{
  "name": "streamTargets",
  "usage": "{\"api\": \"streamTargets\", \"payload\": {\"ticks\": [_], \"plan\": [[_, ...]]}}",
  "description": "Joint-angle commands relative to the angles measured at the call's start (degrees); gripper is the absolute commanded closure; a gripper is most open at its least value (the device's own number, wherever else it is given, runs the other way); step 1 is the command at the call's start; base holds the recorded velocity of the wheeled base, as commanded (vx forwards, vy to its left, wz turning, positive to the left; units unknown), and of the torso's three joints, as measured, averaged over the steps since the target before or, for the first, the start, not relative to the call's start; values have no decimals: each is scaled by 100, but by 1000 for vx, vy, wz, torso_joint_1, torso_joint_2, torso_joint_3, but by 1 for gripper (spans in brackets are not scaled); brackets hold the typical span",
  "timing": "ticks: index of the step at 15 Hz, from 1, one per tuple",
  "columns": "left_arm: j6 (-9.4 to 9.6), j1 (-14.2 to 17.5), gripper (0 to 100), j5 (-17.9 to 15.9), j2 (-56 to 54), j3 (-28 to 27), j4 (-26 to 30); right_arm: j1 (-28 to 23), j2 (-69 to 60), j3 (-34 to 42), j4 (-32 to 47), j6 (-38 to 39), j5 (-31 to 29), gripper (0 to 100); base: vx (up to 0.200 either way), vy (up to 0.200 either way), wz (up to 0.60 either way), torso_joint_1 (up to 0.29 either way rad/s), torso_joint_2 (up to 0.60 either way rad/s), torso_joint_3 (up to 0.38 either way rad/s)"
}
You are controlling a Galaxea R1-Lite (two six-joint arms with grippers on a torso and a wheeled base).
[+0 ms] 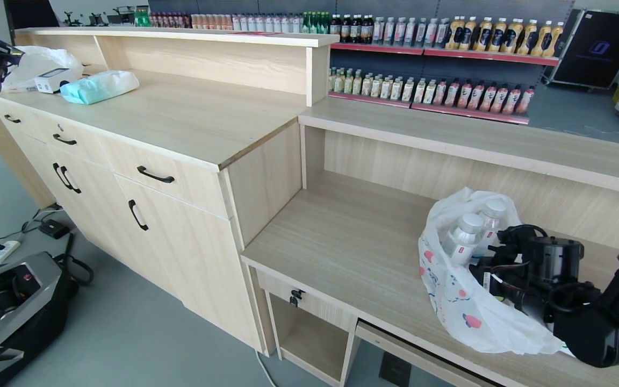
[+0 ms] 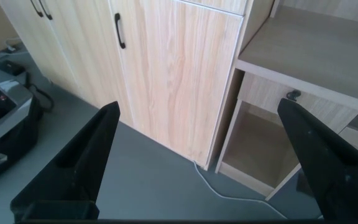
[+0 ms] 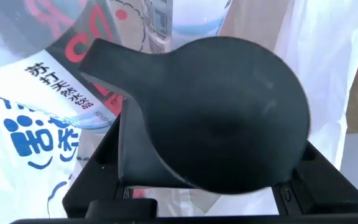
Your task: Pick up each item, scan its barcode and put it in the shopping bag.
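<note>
Left gripper (image 2: 197,104) jaws gape wide above floor (image 2: 166,180); head view shows right gripper (image 1: 495,264) in shopping bag (image 1: 465,317) beside bottles (image 1: 462,236), jaws hidden.

Bag (image 1: 457,301) mouth — crowded by 2 bottles (image 1: 464,236).

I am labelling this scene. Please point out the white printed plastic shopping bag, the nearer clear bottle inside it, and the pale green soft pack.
white printed plastic shopping bag (image 1: 462,309), head view, front wall.
nearer clear bottle (image 1: 470,222), head view, cap.
pale green soft pack (image 1: 100,86), head view, middle.
</note>
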Motion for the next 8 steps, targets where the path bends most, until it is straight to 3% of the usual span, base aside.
{"api": "streamTargets", "payload": {"ticks": [1, 7, 8], "plan": [[-2, 1, 0, 4, 2, 0, 0, 4, 111, 8, 0, 0, -3, 100, 0, 0, 0, 0, 0, 0], [-2, 1, 0, 4, 2, 0, 0, 13, 181, 8, 0, 9, -3, 100, 0, 0, 0, 0, 0, 0], [-2, 1, 0, 4, 2, 0, 0, 13, 190, 8, 0, 9, -3, 0, 0, 0, 0, 0, 0, 0]]}}
